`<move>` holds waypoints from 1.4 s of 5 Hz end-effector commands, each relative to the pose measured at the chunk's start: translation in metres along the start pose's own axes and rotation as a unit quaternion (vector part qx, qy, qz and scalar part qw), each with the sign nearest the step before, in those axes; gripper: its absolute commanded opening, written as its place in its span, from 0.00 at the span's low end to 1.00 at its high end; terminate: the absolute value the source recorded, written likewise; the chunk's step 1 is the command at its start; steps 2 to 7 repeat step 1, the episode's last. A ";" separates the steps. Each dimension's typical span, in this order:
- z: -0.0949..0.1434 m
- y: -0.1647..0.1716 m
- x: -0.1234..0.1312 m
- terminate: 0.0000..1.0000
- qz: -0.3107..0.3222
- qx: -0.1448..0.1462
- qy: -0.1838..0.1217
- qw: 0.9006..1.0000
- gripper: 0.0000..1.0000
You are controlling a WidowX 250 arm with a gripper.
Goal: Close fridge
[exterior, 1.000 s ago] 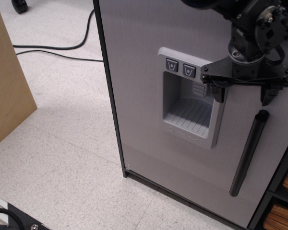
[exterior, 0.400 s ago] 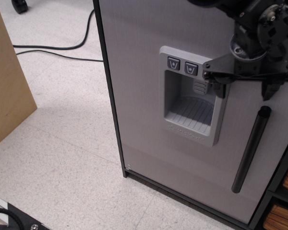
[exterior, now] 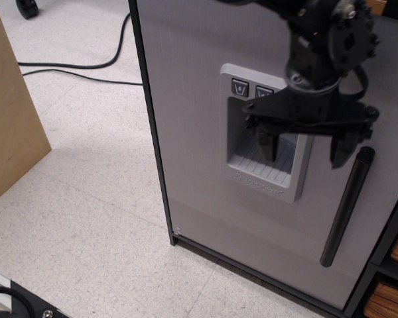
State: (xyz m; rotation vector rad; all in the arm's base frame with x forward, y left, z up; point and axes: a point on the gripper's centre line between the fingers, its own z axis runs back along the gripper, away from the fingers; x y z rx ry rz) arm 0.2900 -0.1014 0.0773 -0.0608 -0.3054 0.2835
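All matte black: the gripper point(exterior: 304, 147) has two stubby fingers point(exterior: 341, 150) hanging off a wide crossbar, rounded wrist housing above with screw holes, thin black cable looped alongside.

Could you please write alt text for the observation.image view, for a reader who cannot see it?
A black robot gripper, fingers spread open, hangs before the light grey fridge door, over its recessed dispenser panel and beside the black bar handle. Black cables cross the speckled floor.

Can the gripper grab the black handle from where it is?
Not without moving over. The open gripper hangs beside the top of the handle on the fridge door, with nothing between them.
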 end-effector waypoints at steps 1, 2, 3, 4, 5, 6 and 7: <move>0.019 -0.006 0.004 1.00 0.000 -0.015 -0.019 1.000 1.00; 0.019 -0.006 0.004 1.00 0.000 -0.015 -0.019 1.000 1.00; 0.019 -0.006 0.004 1.00 0.000 -0.015 -0.019 1.000 1.00; 0.019 -0.006 0.004 1.00 0.000 -0.015 -0.019 1.000 1.00; 0.019 -0.006 0.004 1.00 0.000 -0.015 -0.019 1.000 1.00; 0.019 -0.006 0.004 1.00 0.000 -0.015 -0.019 1.000 1.00; 0.019 -0.006 0.004 1.00 0.000 -0.015 -0.019 1.000 1.00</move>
